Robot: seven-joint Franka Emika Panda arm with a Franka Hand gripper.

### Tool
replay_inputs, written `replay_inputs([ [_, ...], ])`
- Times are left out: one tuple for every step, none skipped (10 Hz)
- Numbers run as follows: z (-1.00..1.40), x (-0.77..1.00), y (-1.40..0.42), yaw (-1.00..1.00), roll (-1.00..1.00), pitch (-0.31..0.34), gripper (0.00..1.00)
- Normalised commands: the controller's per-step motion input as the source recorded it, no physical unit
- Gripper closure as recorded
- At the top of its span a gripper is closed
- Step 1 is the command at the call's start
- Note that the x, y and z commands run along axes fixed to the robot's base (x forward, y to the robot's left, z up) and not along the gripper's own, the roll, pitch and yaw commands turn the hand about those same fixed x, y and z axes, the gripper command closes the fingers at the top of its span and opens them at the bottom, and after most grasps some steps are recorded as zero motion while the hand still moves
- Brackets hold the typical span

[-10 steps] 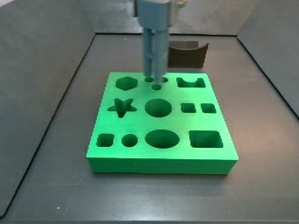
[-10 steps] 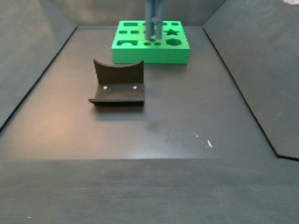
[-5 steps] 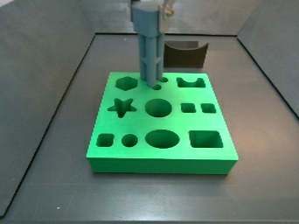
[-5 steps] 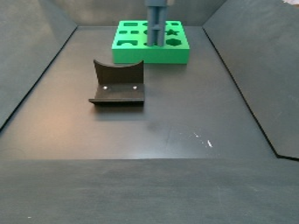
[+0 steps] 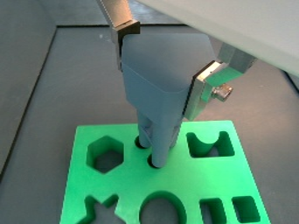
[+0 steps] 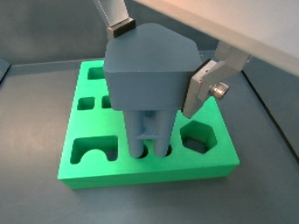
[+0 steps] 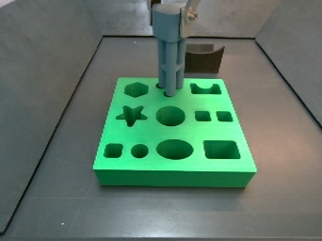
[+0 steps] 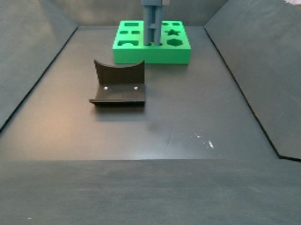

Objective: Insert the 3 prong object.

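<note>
The 3 prong object [image 5: 158,79] is a grey-blue piece with a wide head and a narrow stem ending in prongs. My gripper [image 5: 163,66] is shut on its head, one silver finger on each side. It stands upright over the green block [image 7: 176,136], its prongs at the three small round holes near the block's back edge [image 7: 168,91]. In both wrist views the prong tips are not yet in those holes [image 6: 146,149]. The object also shows in the side views [image 7: 171,52] [image 8: 153,19]. The holes themselves are mostly hidden by the stem.
The green block has several other shaped holes: a hexagon [image 7: 136,89], a star [image 7: 132,116], circles and squares. The dark fixture [image 8: 118,84] stands on the floor apart from the block. Dark walls ring the floor.
The gripper with the 3 prong object has shifted slightly sideways over the block's back row and stands more squarely on the three holes.
</note>
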Motion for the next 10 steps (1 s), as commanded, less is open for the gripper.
replay_inputs([
  [-0.15,-0.01,-0.02,0.26,-0.06,-0.037,1.0],
  [-0.28,-0.03,0.07,0.15,-0.02,-0.004,1.0],
  [-0.25,-0.39,0.16,0.11,-0.02,-0.079,1.0],
  [-0.22,-0.42,0.03,0.08,-0.07,-0.123,1.0],
  [-0.37,-0.13,0.0,0.0,-0.1,-0.064,1.0],
  [-0.77,0.09,0.0,-0.06,-0.03,0.0,1.0],
  [-0.65,0.22,0.05,-0.01,0.0,0.041,1.0],
  [-0.42,0.08,0.02,-0.11,-0.05,0.0,1.0],
  [-0.06,0.07,0.12,-0.08,-0.12,0.0,1.0],
  [0.0,0.0,0.0,0.0,0.0,-0.01,1.0],
])
